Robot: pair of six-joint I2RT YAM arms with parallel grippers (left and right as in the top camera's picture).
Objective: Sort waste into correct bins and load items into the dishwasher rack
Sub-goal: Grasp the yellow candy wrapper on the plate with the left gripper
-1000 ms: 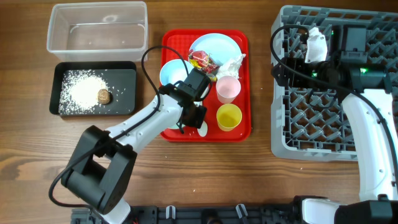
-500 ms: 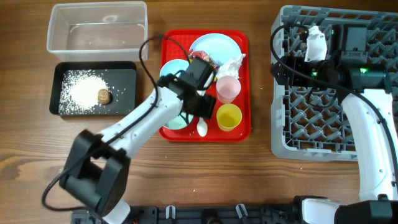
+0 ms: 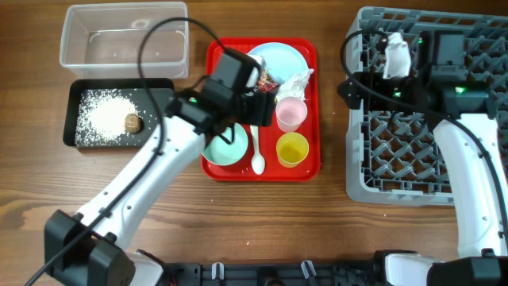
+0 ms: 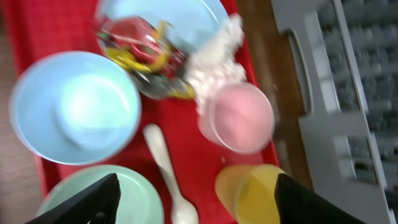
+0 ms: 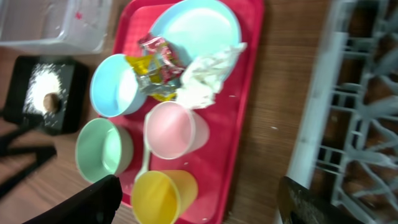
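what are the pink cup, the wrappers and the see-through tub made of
Pink cup: likely plastic, matte, evenly coloured, thin rim. Wrappers: probably plastic film or foil, glossy, crinkled with glints. Tub: clear plastic, the table shows through.

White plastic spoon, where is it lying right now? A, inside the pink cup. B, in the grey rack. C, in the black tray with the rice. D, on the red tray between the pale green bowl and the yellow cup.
D: the white plastic spoon lies flat on the red tray, with the pale green bowl on one side and the yellow cup on the other.
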